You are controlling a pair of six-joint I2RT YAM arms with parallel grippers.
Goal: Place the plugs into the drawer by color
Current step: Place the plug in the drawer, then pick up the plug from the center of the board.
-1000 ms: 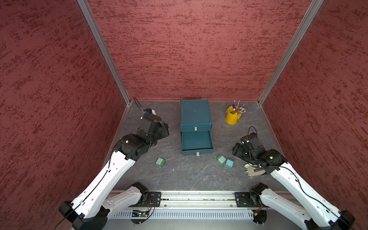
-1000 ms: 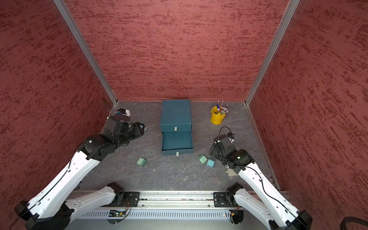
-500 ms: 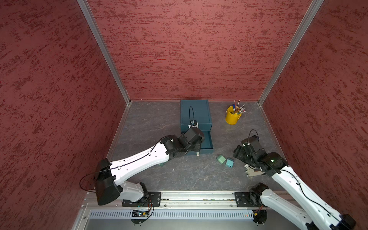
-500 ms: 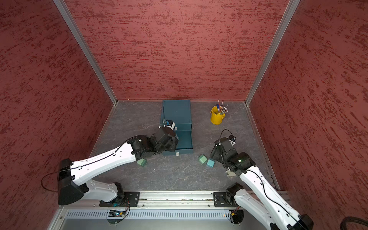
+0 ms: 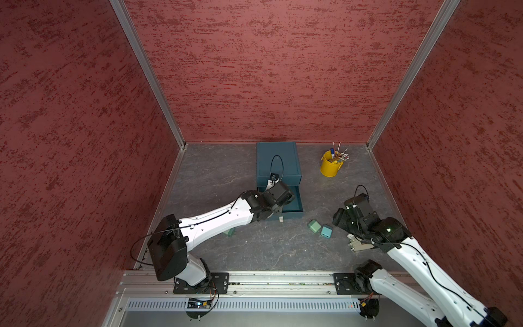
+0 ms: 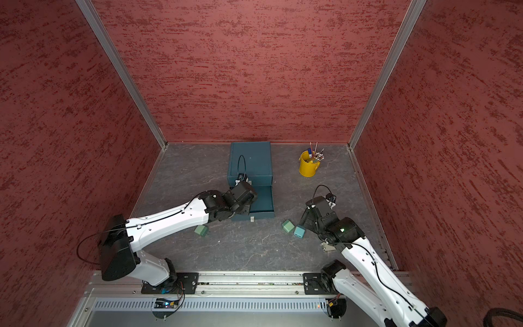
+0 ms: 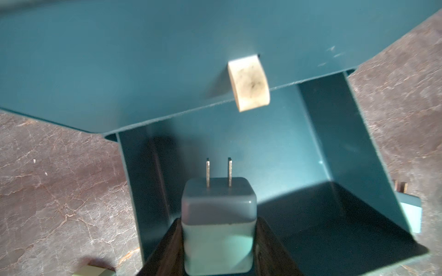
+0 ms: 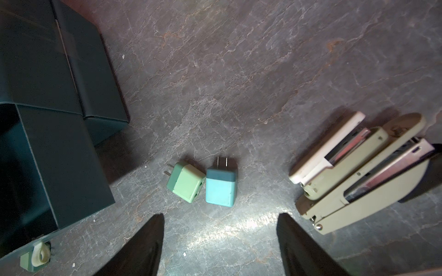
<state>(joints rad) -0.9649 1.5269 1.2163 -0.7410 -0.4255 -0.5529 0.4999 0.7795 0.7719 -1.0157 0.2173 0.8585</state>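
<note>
My left gripper [image 7: 218,222] is shut on a teal-blue plug [image 7: 218,239], prongs pointing forward, held over the pulled-out bottom drawer [image 7: 334,143] of the dark teal chest [image 5: 277,161]. In both top views the left wrist covers that open drawer's left part [image 6: 264,203]. A mint green plug [image 8: 186,181] and a teal-blue plug [image 8: 221,186] lie side by side on the table, just ahead of my open right gripper [image 8: 221,215]. Another mint green plug [image 6: 201,230] lies under the left forearm.
A yellow bucket of pens [image 5: 329,165] stands at the back right. Two staplers [image 8: 358,172] lie close to the right gripper's outer finger. The closed drawer above has a white pull tab [image 7: 248,82]. Red walls enclose the grey table on three sides.
The left arm has swung from the back left of the table to above the open bottom drawer and has kept moving slowly there for the last half second. The right arm has barely moved.
</note>
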